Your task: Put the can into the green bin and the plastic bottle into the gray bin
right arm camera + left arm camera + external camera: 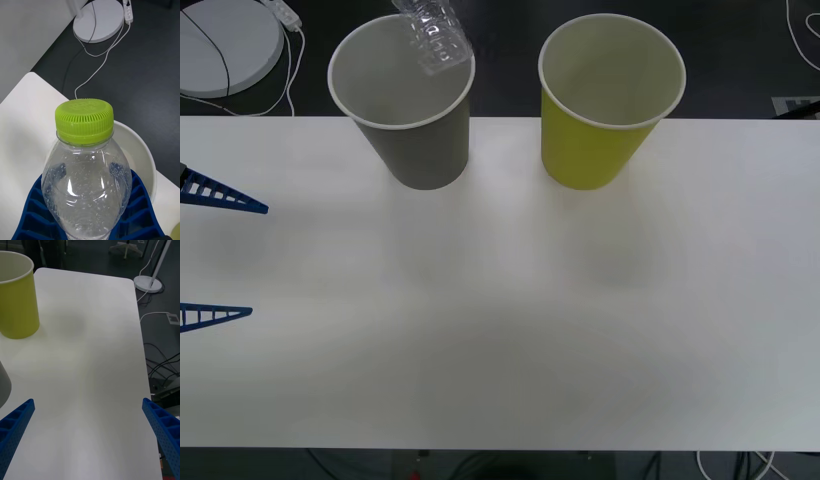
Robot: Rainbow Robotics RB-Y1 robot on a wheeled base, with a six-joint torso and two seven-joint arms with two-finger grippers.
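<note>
bottle (435, 35) in right gripper (88, 221) over gray cup (415, 140), not dropped | left gripper (220, 255) wide, at left edge | can unseen

Left gripper (215, 260) is parked high over the left edge of the table, just the two blue ribbed fingers (225, 196) poking in from the side, spread wide apart with nothing between them. From its own wrist camera the tips sit at the two corners, so yeah, fully spread.

Right gripper (88, 225) is clamped around the bottle (86, 180), blue fingers (32, 213) hugging both sides of the body below the cap, holding it up in the air.
</note>
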